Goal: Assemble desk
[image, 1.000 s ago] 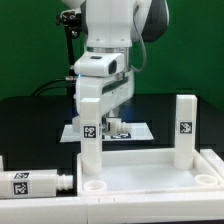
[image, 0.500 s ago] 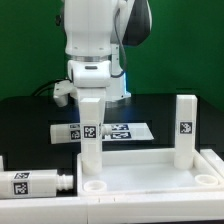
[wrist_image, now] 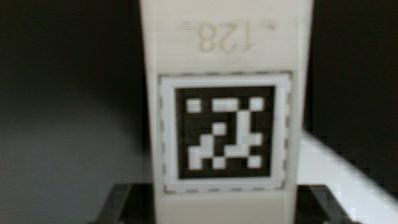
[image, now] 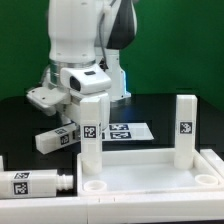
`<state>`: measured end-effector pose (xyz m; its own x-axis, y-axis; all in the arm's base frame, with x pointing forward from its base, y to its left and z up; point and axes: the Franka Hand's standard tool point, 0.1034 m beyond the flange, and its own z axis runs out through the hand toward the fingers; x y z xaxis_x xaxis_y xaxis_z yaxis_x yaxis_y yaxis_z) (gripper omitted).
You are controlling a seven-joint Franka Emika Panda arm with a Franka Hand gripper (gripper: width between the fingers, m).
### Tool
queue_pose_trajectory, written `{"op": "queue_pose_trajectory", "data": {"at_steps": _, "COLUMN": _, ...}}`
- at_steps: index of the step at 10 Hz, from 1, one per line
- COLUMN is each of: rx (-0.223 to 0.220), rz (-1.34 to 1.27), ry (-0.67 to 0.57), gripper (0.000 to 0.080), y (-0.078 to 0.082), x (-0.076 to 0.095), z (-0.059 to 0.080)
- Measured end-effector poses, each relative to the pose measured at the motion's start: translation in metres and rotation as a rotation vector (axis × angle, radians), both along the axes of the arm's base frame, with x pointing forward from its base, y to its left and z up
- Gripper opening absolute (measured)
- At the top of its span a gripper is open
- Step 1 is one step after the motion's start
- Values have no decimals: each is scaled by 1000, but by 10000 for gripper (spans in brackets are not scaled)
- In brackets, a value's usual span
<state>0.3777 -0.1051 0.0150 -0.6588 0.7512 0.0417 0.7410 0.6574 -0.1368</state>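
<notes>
Table point(image: 22, 122) black, backdrop point(image: 190, 50) green; gripper point(image: 52, 131) pinching white leg point(image: 60, 139) over it.

Green bg wall point(image: 190, 40), black table point(image: 15, 125)

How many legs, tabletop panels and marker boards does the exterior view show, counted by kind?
Legs: 4
Tabletop panel: 1
Marker board: 1
Total: 6
</notes>
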Motion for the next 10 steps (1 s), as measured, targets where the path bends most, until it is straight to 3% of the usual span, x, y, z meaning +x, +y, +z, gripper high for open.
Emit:
{"op": "queue_pose_trajectory", "data": {"at_steps": 2, "rx": -2, "rz": 110, "ry": 26, "gripper": 284, "y": -13, "x": -5, "z": -3}}
{"op": "queue_pose_trajectory", "data": {"at_steps": 3, "rx": -4, "rz": 124, "ry": 28, "gripper": 381, "y": -14, "x": -6, "z": -3}}
{"op": "queue_pose_trajectory", "data": {"at_steps": 4, "rx": -4, "rz": 121, "ry": 28, "gripper": 381, "y": -15, "x": -6, "z": -3}}
{"op": "queue_pose_trajectory", "data": {"at_steps": 5, "rx": -5, "rz": 110, "ry": 27, "gripper": 563, "y": -15, "x": -6, "z": -3}}
{"op": "queue_pose_trajectory", "data": {"at_steps": 6, "rx": -11, "rz": 74, "ry": 24, "gripper": 563, "y": -15, "x": -6, "z": -3}}
{"op": "queue_pose_trajectory", "data": {"at_steps": 7, "rx": -26, "rz": 2, "ry": 12, "gripper": 631, "y": -14, "x": -2, "z": 3}}
{"op": "queue_pose_trajectory", "data": {"at_steps": 10, "rx": -121, "rz": -385, "ry": -41, "gripper": 649, "y": -7, "x": 17, "z": 32}}
